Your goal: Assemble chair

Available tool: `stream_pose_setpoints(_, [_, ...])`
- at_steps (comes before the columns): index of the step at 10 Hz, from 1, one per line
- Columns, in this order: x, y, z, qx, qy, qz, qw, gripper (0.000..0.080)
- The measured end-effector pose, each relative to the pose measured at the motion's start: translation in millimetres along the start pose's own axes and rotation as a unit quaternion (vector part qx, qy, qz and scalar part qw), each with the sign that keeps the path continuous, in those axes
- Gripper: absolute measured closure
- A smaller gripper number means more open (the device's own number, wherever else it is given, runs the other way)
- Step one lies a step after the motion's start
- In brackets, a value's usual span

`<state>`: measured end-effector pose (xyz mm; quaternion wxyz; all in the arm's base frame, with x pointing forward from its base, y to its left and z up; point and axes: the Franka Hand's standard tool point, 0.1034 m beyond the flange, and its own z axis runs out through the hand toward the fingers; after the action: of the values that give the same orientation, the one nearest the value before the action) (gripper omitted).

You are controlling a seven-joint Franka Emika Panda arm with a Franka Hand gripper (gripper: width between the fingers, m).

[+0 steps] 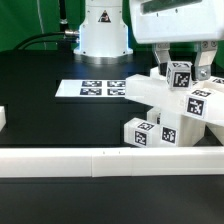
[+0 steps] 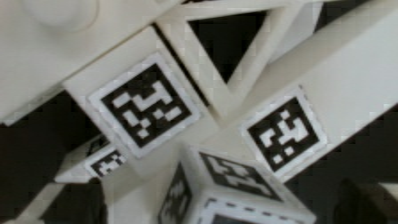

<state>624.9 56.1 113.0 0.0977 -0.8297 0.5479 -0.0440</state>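
The chair's white tagged pieces (image 1: 168, 112) stand joined in a cluster at the exterior view's right, just behind the border wall. A short tagged post (image 1: 181, 76) sticks up at the top of the cluster. My gripper (image 1: 184, 68) hangs over it with one finger on each side of the post, and the fingers stand wide and open, with a gap showing at the right one. In the wrist view, close up, are the X-braced frame (image 2: 231, 40), a tagged slab (image 2: 146, 103), a second tagged face (image 2: 281, 135) and a tagged block (image 2: 228, 180). My fingertips do not show clearly there.
A long low white border wall (image 1: 100, 160) runs along the front. The marker board (image 1: 100, 88) lies flat on the black table behind the cluster's left side. The robot's base (image 1: 103, 30) stands at the back. A small white piece (image 1: 3, 118) shows at the left edge.
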Motion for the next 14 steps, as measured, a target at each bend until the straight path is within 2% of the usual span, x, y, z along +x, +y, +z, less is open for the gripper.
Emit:
stream_pose_setpoints(1, [0.0, 0.4, -0.1, -0.003, 0.000, -0.037, 0.999, 0.0151])
stream_pose_setpoints(3, [-1.7, -2.0, -4.4, -0.028, -0.006, -0.155, 0.988, 0.0151])
stream_pose_setpoints(4, [-1.5, -4.3, -6.3, -0.033, -0.003, -0.200, 0.979, 0.0151])
stream_pose_setpoints(5, [-0.7, -3.7, -5.9, -0.033, -0.003, -0.239, 0.971, 0.0151])
stream_pose_setpoints(6, [0.3, -3.4, -6.0, -0.034, -0.005, -0.295, 0.955, 0.0151])
stream_pose_setpoints(7, [0.2, -2.5, -6.0, -0.040, -0.004, -0.329, 0.944, 0.0151])
stream_pose_setpoints(8, [1.2, -0.5, -6.0, -0.060, -0.002, -0.413, 0.909, 0.0151])
stream_pose_setpoints(9, [2.6, 0.2, -5.7, -0.066, -0.002, -0.457, 0.887, 0.0151])
stream_pose_setpoints(12, [2.3, 0.2, -5.1, -0.071, -0.005, -0.547, 0.834, 0.0151])
stream_pose_setpoints(13, [2.7, 0.2, -5.0, -0.070, -0.006, -0.546, 0.835, 0.0151])
stream_pose_setpoints(14, [3.3, 0.4, -5.1, -0.070, -0.005, -0.546, 0.835, 0.0264])
